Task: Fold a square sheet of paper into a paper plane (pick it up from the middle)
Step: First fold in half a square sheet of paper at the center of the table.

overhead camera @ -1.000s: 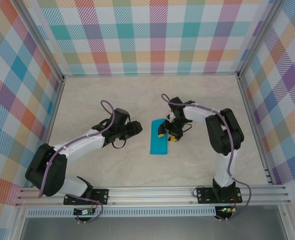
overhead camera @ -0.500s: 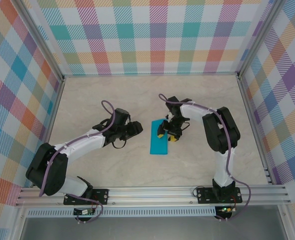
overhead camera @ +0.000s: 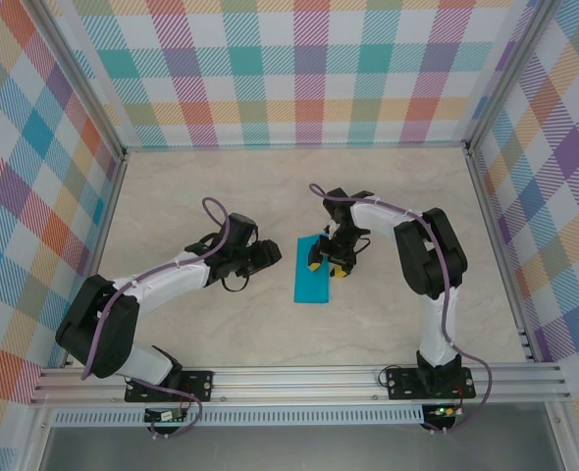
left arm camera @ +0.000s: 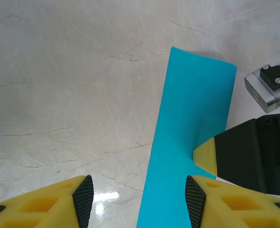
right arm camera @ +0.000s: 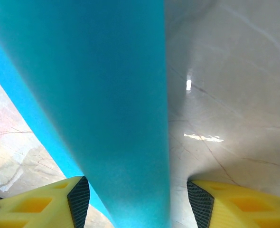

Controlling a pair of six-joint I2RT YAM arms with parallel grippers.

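Observation:
The square sheet of paper [overhead camera: 309, 285] lies on the table, folded into a narrow teal-blue rectangle. My left gripper [overhead camera: 273, 254] hovers just left of it, open. In the left wrist view the paper [left arm camera: 192, 118] has its left edge between my left gripper's [left arm camera: 139, 202] spread jaws. My right gripper [overhead camera: 327, 267] is low over the paper's far right part, open. One of its yellow fingertips [left arm camera: 206, 156] rests on the paper. In the right wrist view the sheet [right arm camera: 107, 95] runs up between my right gripper's [right arm camera: 137, 202] jaws, touching neither pad.
The beige marble-look table [overhead camera: 221, 196] is walled by plaid panels on three sides, with metal posts [overhead camera: 123, 167] at the corners. An aluminium rail [overhead camera: 299, 378] carrying both arm bases runs along the near edge.
The left arm has lowered its gripper slightly. The right arm's elbow has swung a little left, with its gripper staying over the paper. The paper has not moved.

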